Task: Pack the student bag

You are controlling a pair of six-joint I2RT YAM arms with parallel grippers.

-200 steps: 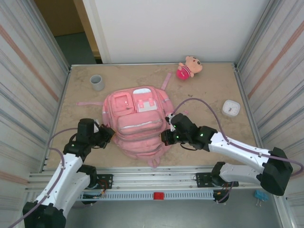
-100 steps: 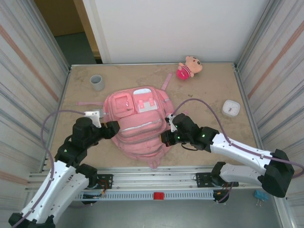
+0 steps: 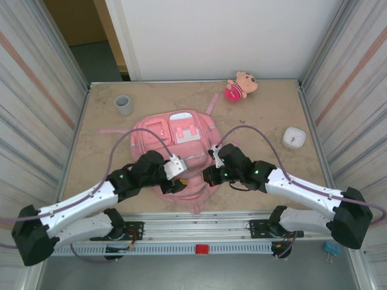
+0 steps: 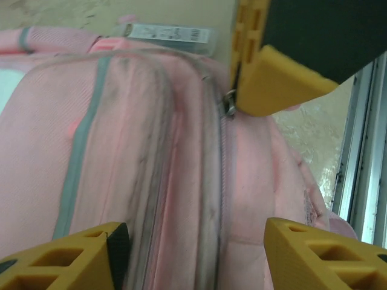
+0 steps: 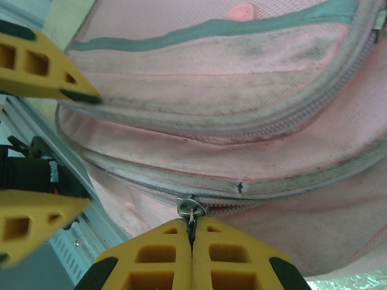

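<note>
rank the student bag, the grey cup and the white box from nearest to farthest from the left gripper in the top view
1. student bag: right under the left gripper, at the table's middle.
2. grey cup: far left part of the table, beyond the bag.
3. white box: over on the right side, farthest.

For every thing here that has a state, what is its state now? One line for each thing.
backpack: lying flat, front pockets facing up.
zipper pull: pinched by the right gripper.
right gripper: shut on the zipper pull.
left gripper: open, over the backpack.
cup: upright.
doll: lying apart from the backpack.
</note>
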